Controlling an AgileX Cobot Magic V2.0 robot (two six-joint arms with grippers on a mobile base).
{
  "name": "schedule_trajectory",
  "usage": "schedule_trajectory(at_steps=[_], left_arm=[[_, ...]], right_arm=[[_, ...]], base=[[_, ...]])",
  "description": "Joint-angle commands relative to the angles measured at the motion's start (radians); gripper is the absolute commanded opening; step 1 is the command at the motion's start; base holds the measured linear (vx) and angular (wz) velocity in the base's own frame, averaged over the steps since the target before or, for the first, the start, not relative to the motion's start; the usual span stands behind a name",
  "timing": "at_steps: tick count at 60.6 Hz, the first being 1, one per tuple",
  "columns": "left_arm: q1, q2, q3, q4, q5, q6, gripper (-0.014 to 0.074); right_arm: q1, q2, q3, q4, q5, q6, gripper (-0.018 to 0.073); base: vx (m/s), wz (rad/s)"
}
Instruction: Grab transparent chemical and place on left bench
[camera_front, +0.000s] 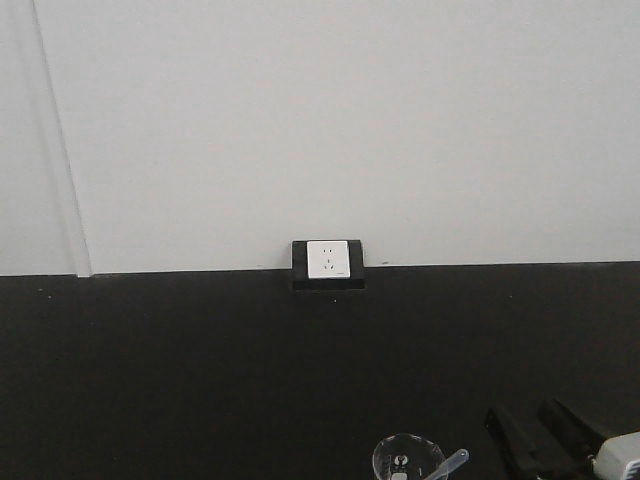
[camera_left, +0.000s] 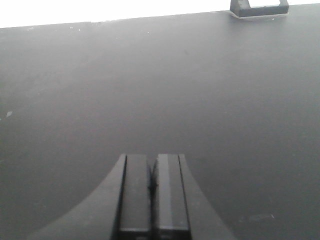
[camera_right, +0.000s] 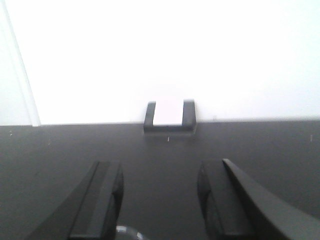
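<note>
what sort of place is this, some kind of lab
Probably a lab bench: a matte black worktop against a plain white wall, a white wall socket at its back edge, and a small glass beaker with a clear pipette at its rim.

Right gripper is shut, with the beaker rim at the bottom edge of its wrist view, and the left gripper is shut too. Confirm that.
One thing is wrong: the right gripper is open, its jaws standing wide apart in the right wrist view. The beaker rim does show at that view's bottom edge, and the left gripper is shut.
</note>
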Motion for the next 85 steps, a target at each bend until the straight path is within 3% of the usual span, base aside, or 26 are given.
schedule_trajectory(at_steps=[1, 17, 30, 85], left_arm=[[-0.002, -0.019, 0.016, -0.001, -0.078, -0.008, -0.0003], [-0.002, -0.019, 0.016, -0.001, -0.078, -0.008, -0.0003], [-0.002, -0.019, 0.016, -0.001, -0.078, -0.008, -0.0003], [-0.002, -0.019, 0.016, -0.001, -0.078, -0.008, -0.0003]], right_arm=[[-0.001, 0.052, -0.022, -0.066, -0.206, -0.026, 0.0405], [-0.001, 0.204, -0.022, -0.090, -0.348, 0.085, 0.0433], [-0.001, 0.296, -0.024, -0.099, -0.347, 0.153, 0.0433], [-0.001, 0.401, -0.117, -0.114, -0.347, 0.174, 0.0430]], base=[[0.00, 0.00], [0.00, 0.00], [0.00, 0.00], [0.00, 0.00]])
